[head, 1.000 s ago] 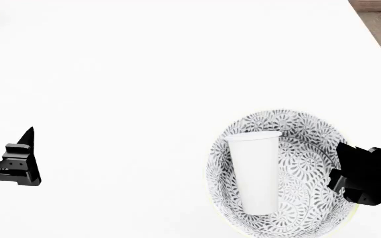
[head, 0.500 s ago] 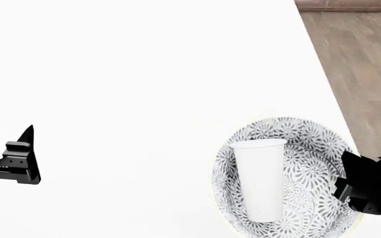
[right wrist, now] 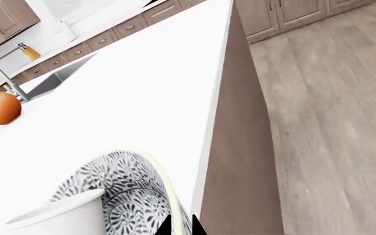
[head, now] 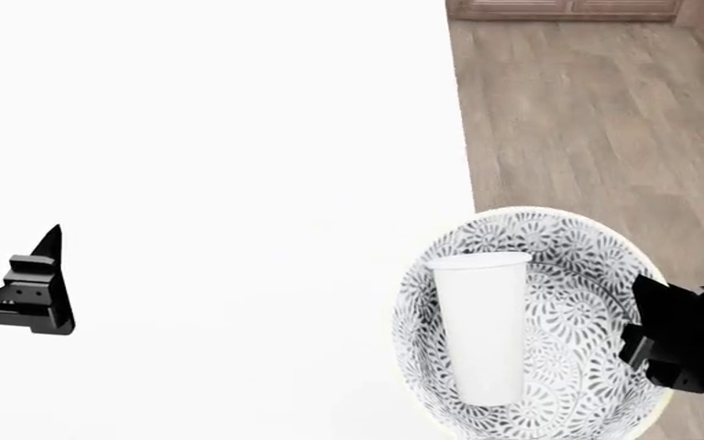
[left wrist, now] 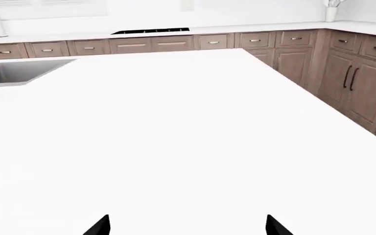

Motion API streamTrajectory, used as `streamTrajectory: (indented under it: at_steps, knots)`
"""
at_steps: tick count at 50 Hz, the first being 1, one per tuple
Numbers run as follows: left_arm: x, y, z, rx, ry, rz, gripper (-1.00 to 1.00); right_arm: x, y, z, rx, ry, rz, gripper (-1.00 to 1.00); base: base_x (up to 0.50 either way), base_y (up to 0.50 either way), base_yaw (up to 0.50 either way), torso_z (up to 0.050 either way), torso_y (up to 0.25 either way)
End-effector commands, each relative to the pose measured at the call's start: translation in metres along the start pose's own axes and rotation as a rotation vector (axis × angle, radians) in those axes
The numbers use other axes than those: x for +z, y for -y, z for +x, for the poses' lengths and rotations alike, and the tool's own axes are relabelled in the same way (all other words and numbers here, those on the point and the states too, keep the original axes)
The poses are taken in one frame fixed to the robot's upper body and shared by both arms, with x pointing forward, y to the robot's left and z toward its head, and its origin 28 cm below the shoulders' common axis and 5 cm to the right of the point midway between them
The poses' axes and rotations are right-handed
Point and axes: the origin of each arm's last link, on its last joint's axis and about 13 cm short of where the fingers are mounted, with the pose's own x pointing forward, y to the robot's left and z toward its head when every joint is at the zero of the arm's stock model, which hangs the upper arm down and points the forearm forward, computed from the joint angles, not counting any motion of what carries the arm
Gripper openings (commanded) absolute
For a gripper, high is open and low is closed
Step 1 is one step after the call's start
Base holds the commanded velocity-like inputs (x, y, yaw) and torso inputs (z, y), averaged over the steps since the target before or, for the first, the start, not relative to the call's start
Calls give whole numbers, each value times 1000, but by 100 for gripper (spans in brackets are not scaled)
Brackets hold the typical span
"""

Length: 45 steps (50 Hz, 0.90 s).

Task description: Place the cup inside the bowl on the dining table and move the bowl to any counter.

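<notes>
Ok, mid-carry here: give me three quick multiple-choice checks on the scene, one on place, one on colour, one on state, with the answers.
1. Where is the cup?
A. Inside the bowl
B. On the floor
C. By the sink

2. What colour is the round object near the faucet?
A. Blue
B. Orange
C. Green

3. How is the left end effector?
A. Shut on the cup
B. Shut on the bowl
C. Open, holding nothing

Answers:
1 A, the head view shows the cup lying within the patterned bowl.
2 B, the right wrist view shows it orange.
3 C, the left wrist view shows its tips spread over bare counter.
</notes>
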Motion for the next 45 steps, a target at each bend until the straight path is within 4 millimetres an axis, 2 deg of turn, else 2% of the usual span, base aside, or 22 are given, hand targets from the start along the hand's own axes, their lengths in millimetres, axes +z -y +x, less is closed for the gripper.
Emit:
streamTrajectory:
  at_steps: [1, 45]
  knots:
    - [1, 0, 0, -1, 2, -2, 100, 2, 0, -1, 10, 19, 4, -100, 1, -500, 0, 0, 0]
    - [-2, 0, 1, 2, -3, -11, 100, 1, 1, 3, 17, 21, 1, -100, 1, -500, 0, 0, 0]
